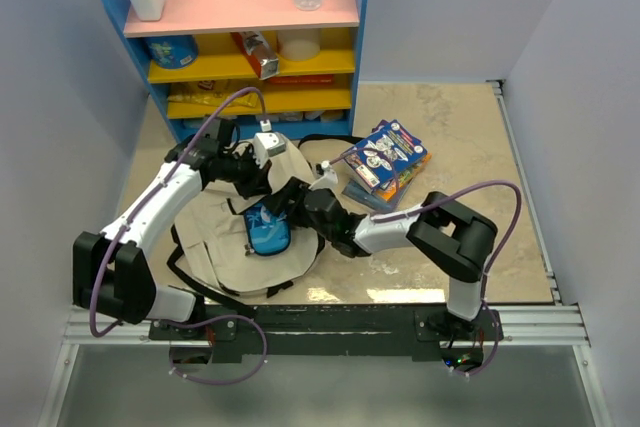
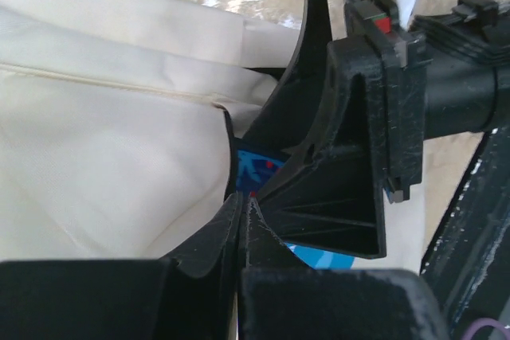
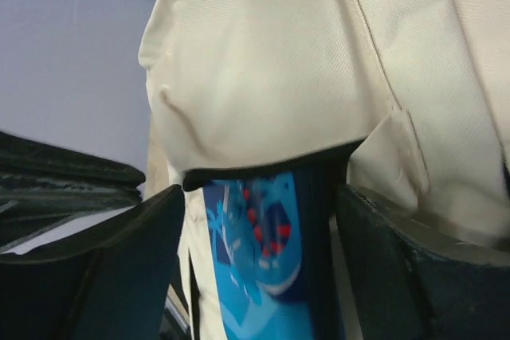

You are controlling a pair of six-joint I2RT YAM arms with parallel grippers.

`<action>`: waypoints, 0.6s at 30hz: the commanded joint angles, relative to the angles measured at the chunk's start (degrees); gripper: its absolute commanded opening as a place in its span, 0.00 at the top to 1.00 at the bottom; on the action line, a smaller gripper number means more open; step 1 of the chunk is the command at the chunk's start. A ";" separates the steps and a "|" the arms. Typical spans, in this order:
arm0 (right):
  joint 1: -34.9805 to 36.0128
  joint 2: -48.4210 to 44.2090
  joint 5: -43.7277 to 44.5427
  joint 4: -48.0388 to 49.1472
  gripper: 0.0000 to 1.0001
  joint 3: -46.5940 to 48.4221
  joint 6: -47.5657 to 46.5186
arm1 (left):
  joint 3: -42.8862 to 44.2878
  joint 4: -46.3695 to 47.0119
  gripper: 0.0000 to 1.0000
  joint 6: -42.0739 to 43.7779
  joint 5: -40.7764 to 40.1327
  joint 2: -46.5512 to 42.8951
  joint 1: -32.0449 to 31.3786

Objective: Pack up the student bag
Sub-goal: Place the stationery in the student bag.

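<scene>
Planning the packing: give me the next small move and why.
Probably nudge the blue case deeper with the right gripper: its jaws stand open beside it, and it sits only partly inside the student bag that the left gripper pinches.

Looked bright and even from the top, lit from overhead. Caught a glare strip on the table (image 1: 400,295) by the near rail; saw only soft shadows under the arms. Got sharp detail at the left wrist, nearly blew out the cream student bag (image 2: 103,165). Went softer at the right wrist: blurred the blue pencil case (image 3: 255,260), left the near fingers (image 3: 103,268) dark, unfocused.
</scene>
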 commanded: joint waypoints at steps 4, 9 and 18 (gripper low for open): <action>2.41 -17.14 2.79 -6.46 0.18 -8.34 -9.33 | -0.58 1.44 1.00 -3.87 2.38 0.58 -0.67; 7.78 -24.90 4.73 -15.70 0.42 -10.90 -15.73 | 0.21 3.20 1.00 -6.06 -0.78 1.82 -0.67; 18.77 -19.56 10.44 -20.90 1.00 -9.76 -20.57 | 0.83 3.91 1.00 -7.73 -1.32 1.73 -0.67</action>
